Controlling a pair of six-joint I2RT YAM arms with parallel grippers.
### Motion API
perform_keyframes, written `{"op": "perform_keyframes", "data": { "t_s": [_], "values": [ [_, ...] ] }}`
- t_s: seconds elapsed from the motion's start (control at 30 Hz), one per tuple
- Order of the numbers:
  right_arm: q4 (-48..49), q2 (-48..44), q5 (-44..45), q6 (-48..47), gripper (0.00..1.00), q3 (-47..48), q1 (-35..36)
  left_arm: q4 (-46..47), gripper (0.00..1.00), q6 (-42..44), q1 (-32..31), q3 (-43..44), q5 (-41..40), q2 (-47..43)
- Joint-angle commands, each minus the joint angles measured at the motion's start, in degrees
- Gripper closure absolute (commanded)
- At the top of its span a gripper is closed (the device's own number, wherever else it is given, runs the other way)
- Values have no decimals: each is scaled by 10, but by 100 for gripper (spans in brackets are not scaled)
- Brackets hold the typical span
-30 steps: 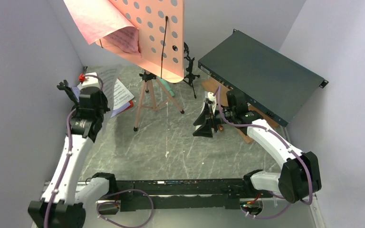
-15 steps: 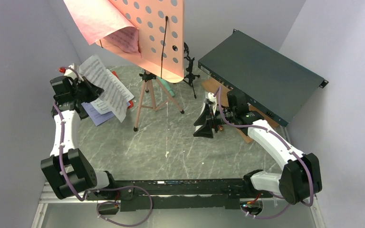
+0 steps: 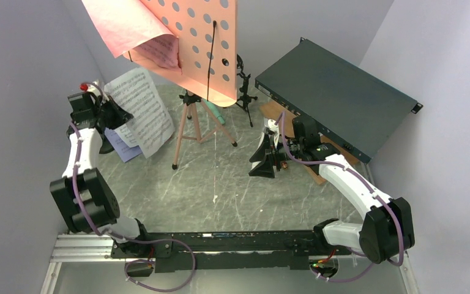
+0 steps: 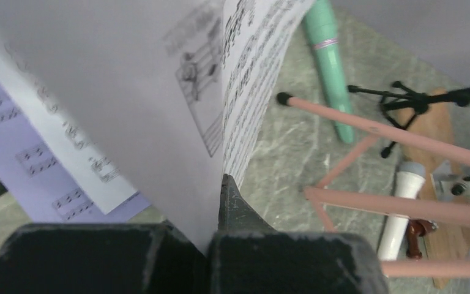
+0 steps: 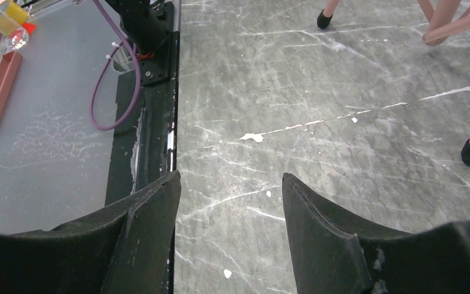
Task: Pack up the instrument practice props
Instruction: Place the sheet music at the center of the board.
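My left gripper (image 3: 115, 114) is shut on a white sheet-music page (image 3: 142, 110) and holds it up off the table at the far left; in the left wrist view the page (image 4: 128, 92) runs between the jaws (image 4: 217, 202). A lavender page (image 3: 120, 147) lies below it. The pink perforated music stand (image 3: 208, 43) on its tripod (image 3: 191, 122) stands in the middle. A green microphone (image 4: 327, 55), a white microphone (image 4: 399, 208) and a black mount (image 3: 243, 86) lie behind. My right gripper (image 3: 263, 160) is open and empty over bare table (image 5: 229, 184).
A large dark green metal box (image 3: 336, 98) leans at the back right over a flat brown wooden board (image 3: 318, 171). Grey walls close in the left, back and right. A black rail (image 3: 232, 242) runs along the near edge.
My left arm has swung back and lowered the white page; the page now hangs lower and more spread out. The right arm has not moved.
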Motion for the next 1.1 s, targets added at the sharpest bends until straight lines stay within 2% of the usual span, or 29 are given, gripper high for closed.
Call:
{"op": "perform_keyframes", "data": {
  "t_s": [0.0, 0.1, 0.37, 0.5, 0.63, 0.7, 0.8, 1.07],
  "values": [
    [10, -13, -8, -12, 36, 23, -1, -75, 100, 9, 2, 50, -69, 65],
    [11, -13, -9, -13, 36, 23, -2, -111, 100, 0, -7, 87, -113, 108],
    [8, -14, -11, -14, 36, 24, -2, -148, 100, -24, -51, 122, -329, 143],
    [8, -14, -11, -15, 35, 24, -1, -164, 98, -39, -51, 141, -370, 158],
    [7, -13, -10, -16, 35, 24, -1, -186, 86, -42, -51, 171, -381, 182],
    [7, -12, -10, -17, 35, 24, -2, -200, 71, -42, -51, 185, -390, 191],
    [6, -11, -10, -18, 35, 24, -1, -214, 56, -39, -52, 196, -411, 193],
    [2, -9, -9, -22, 35, 25, -1, -197, 35, -12, -63, 164, -442, 115]
  ]
}}
